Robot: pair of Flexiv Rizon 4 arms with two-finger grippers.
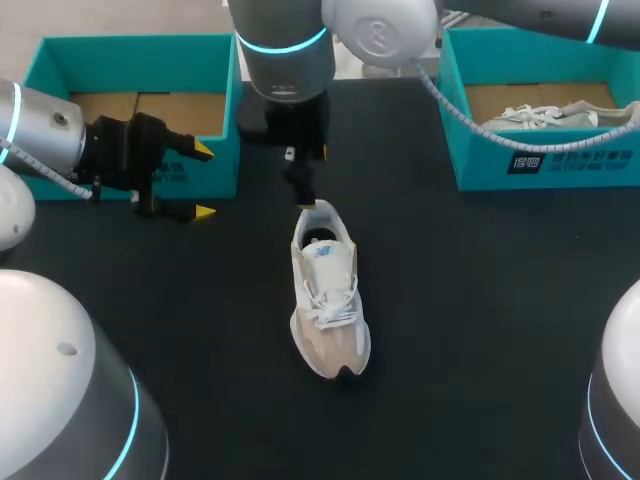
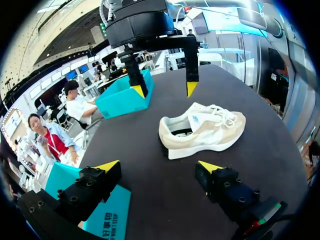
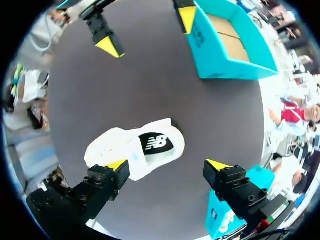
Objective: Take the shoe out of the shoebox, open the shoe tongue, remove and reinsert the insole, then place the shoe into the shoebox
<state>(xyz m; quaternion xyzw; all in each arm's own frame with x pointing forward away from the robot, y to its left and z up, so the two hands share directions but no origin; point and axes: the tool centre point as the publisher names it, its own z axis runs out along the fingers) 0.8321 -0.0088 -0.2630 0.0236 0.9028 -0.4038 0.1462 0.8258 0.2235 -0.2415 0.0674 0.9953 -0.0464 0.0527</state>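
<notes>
A cream and white shoe (image 1: pixel 328 305) stands upright on the black table (image 1: pixel 480 300), toe toward the front edge. My right arm reaches in past the middle, and its gripper (image 1: pixel 305 195) hangs just above the heel. In the right wrist view this gripper (image 3: pixel 166 165) is open, with the shoe (image 3: pixel 135 147) and its dark insole below the fingers. My left gripper (image 1: pixel 204 182) is open, left of the shoe and apart from it, in front of the left teal shoebox (image 1: pixel 140 60). The left wrist view shows the shoe (image 2: pixel 205 130) ahead of that gripper (image 2: pixel 160 166).
The left shoebox is open, showing a bare cardboard floor. A second teal shoebox (image 1: pixel 540 150) at the back right holds another pale shoe (image 1: pixel 555 118). The rounded arm bases fill the front corners.
</notes>
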